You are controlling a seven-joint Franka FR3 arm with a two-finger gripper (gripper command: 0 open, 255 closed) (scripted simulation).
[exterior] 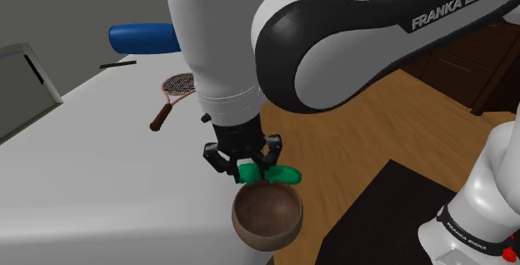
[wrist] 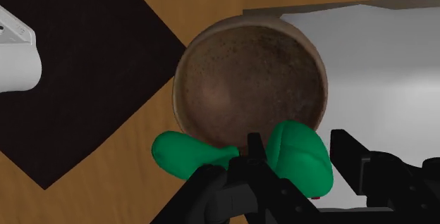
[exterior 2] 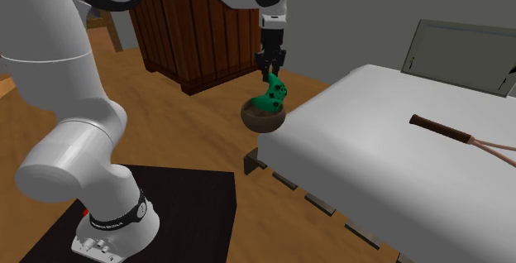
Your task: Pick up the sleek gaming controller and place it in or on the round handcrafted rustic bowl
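Note:
A green gaming controller (exterior: 281,174) hangs just above a round brown bowl (exterior: 267,215), clasped in my black gripper (exterior: 250,165). The bowl rests at the corner of the white surface (exterior: 92,163), with part of it out over the wooden floor. In the second exterior view the controller (exterior 2: 271,98) tilts down into the bowl (exterior 2: 263,121) under the gripper (exterior 2: 271,73). From the wrist, the gripper (wrist: 304,163) is shut on one green lobe of the controller (wrist: 185,152), which overlaps the near rim of the bowl (wrist: 250,75).
A racket (exterior: 172,97) with a brown handle lies farther back on the white surface, near a blue cylinder (exterior: 142,37) and a grey frame (exterior: 21,80). A dark wooden cabinet (exterior 2: 198,30) stands behind the bowl. My black stand (exterior 2: 174,212) sits on the wooden floor.

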